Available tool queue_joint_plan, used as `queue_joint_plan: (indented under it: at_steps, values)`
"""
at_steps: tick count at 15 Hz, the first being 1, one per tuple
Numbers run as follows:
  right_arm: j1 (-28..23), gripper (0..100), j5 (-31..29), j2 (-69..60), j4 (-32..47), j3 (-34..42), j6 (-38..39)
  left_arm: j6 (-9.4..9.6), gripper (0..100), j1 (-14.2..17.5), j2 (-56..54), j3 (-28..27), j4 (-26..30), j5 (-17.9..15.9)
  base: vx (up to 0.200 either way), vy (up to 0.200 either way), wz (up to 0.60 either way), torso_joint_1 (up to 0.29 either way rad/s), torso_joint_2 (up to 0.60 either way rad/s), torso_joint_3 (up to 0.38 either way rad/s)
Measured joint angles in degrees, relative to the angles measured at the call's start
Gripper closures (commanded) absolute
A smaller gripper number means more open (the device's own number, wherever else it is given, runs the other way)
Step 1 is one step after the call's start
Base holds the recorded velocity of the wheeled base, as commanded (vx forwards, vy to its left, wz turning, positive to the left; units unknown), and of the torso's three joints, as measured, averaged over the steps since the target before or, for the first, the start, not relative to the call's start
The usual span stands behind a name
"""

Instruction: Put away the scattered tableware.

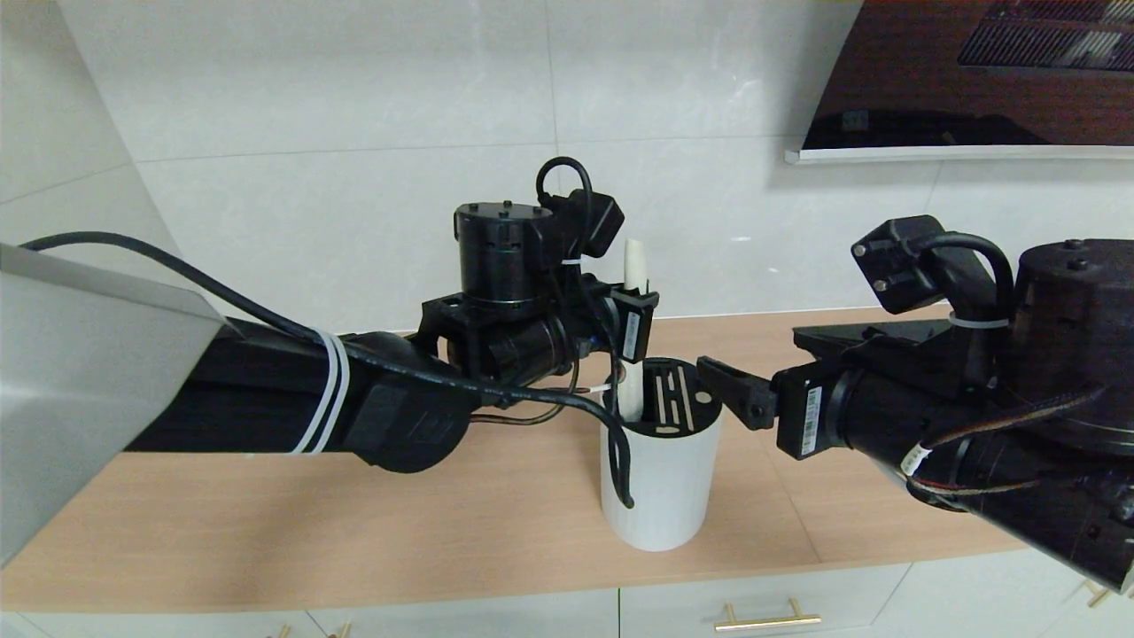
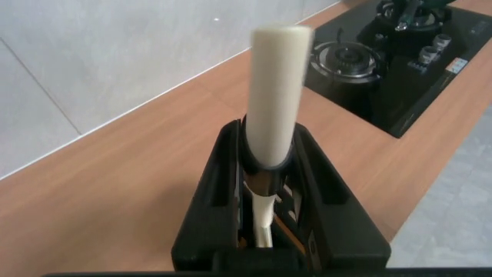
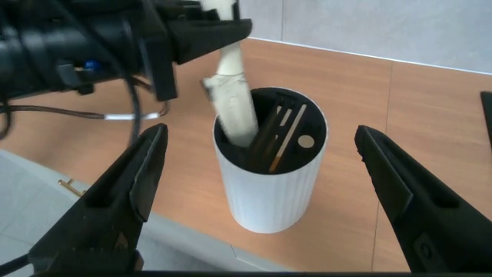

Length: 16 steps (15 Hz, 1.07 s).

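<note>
Countertop [image 1: 266,514] holder [image 1: 660,483] contains utensil [image 1: 634,261] pinched between left fingers [image 1: 634,326]

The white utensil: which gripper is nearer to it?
Left. The left gripper is shut on the utensil above the holder; the right gripper is open beside the holder, not touching the utensil.

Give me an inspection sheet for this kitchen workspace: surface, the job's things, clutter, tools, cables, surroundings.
Surface: wooden counter, with the holder standing near its front edge.
Job's things: white ribbed holder with a black slotted top; cream-handled utensil standing in it.
Clutter: nothing seen.
Tools: left tool shut on the utensil's handle above the holder; right tool open, level with the holder's rim.
Cables: black cable from the left arm hangs across the holder's front.
Surroundings: tiled wall, range hood, stove, cabinet handle.
</note>
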Motion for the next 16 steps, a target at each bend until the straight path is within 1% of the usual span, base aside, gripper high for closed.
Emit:
queue_joint_plan:
  at_steps: [9, 11, 13, 16]
  values:
    - [-0.02, 0, -0.06, 0.0, 0.0, 0.0, 0.02, -0.35, 0, -0.06, -1.32, 0.5, -0.61, -0.02, 0.0, 0.0, 0.0, 0.0, 0.0, 0.0]
    - [-0.17, 0, -0.04, -0.16, 0.0, 0.0, 0.02, -0.44, 0, -0.06, -3.06, 1.72, -0.96, -0.02, 0.0, 0.0, 0.0, 0.0, 0.0, 0.0]
    - [-1.38, 0, -0.17, -0.74, -0.02, 0.0, 0.04, -0.52, 0, -0.06, -6.94, 5.07, -2.96, 0.05, 0.0, 0.0, 0.0, 0.0, 0.0, 0.0]
    - [-6.07, 0, -0.26, -2.58, -0.2, 0.51, 0.15, -0.68, 0, 0.79, -16.57, 15.31, -7.91, 1.13, 0.0, 0.0, 0.0, 0.0, 0.0, 0.0]
